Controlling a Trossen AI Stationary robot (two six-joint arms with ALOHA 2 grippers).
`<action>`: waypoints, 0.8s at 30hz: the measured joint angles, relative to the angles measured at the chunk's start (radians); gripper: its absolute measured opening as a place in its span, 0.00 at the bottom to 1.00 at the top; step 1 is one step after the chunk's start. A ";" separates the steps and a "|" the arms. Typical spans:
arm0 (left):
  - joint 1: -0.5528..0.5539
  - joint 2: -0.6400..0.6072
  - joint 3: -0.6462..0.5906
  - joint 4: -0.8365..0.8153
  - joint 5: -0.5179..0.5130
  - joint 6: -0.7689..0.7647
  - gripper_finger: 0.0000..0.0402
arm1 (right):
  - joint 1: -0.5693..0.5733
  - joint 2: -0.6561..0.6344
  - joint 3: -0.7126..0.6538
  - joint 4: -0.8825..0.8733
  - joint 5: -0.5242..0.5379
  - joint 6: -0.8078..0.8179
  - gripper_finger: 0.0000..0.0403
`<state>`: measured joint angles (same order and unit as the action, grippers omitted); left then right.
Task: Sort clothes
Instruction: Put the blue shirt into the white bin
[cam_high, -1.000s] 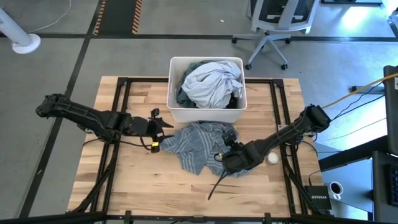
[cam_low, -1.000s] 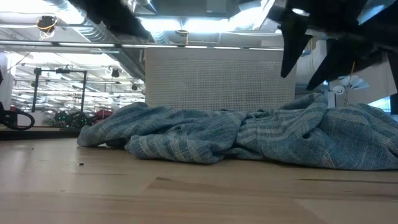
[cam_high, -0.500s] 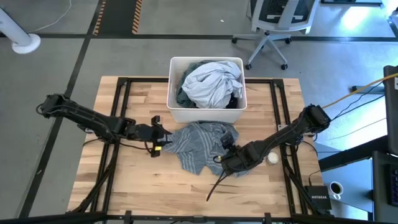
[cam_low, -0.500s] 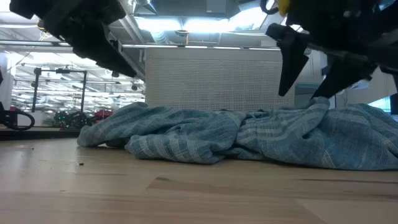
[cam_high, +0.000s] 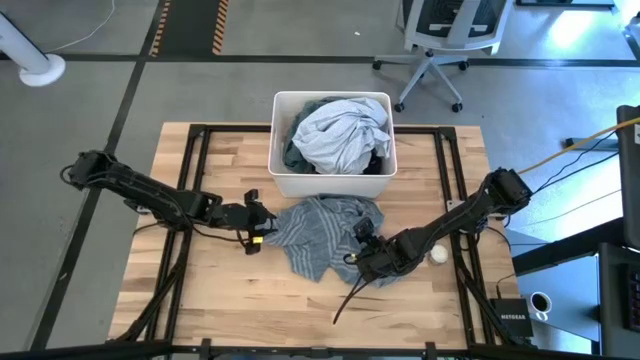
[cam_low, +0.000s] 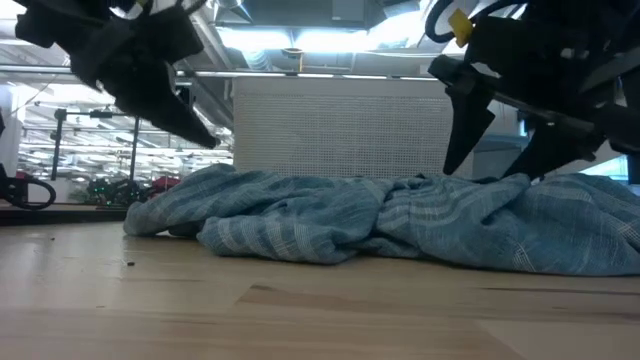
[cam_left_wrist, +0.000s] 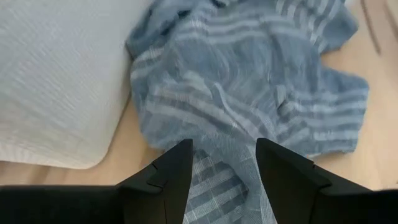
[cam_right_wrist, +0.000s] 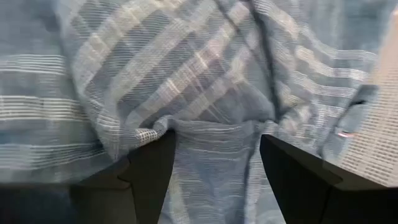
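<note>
A blue-grey striped shirt (cam_high: 325, 232) lies crumpled on the wooden table in front of a white tub (cam_high: 332, 180). The tub holds more clothes, with a pale garment (cam_high: 340, 135) on top. My left gripper (cam_high: 262, 226) is open just above the shirt's left edge (cam_left_wrist: 217, 168); in the low view (cam_low: 195, 130) it hangs clear of the cloth. My right gripper (cam_high: 362, 242) is open and low over the shirt's right part (cam_right_wrist: 211, 93). My right gripper comes from above, pointing down, with open fingers astride a raised fold of the shirt (cam_right_wrist: 211, 127). In the low view its fingertips (cam_low: 455, 160) reach the top of the cloth. The shirt lies slack on the table.
A small white ball (cam_high: 438, 255) lies on the table to the right of my right gripper. A thin dark cable hangs from my right gripper near the front. The tub's wall (cam_low: 350, 125) stands right behind the shirt. Bare wood shows at the front left (cam_high: 200, 290).
My left gripper has come down and toward the shirt's left edge, staying open. My right gripper has sunk a little, and the peak of cloth under it has flattened.
</note>
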<state>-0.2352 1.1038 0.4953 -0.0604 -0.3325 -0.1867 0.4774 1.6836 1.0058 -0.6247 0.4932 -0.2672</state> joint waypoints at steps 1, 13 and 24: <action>0.000 0.011 0.000 0.000 0.000 0.001 0.43 | 0.000 0.000 0.000 0.003 0.016 -0.002 0.63; 0.000 0.058 0.000 0.023 0.000 -0.014 0.43 | 0.000 0.000 0.000 0.027 0.007 -0.057 0.63; -0.001 0.057 0.001 0.054 0.045 0.031 0.43 | 0.000 0.000 0.000 0.083 0.038 -0.249 0.63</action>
<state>-0.2363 1.1606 0.4961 -0.0063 -0.2875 -0.1560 0.4774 1.6840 1.0058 -0.5417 0.5308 -0.5165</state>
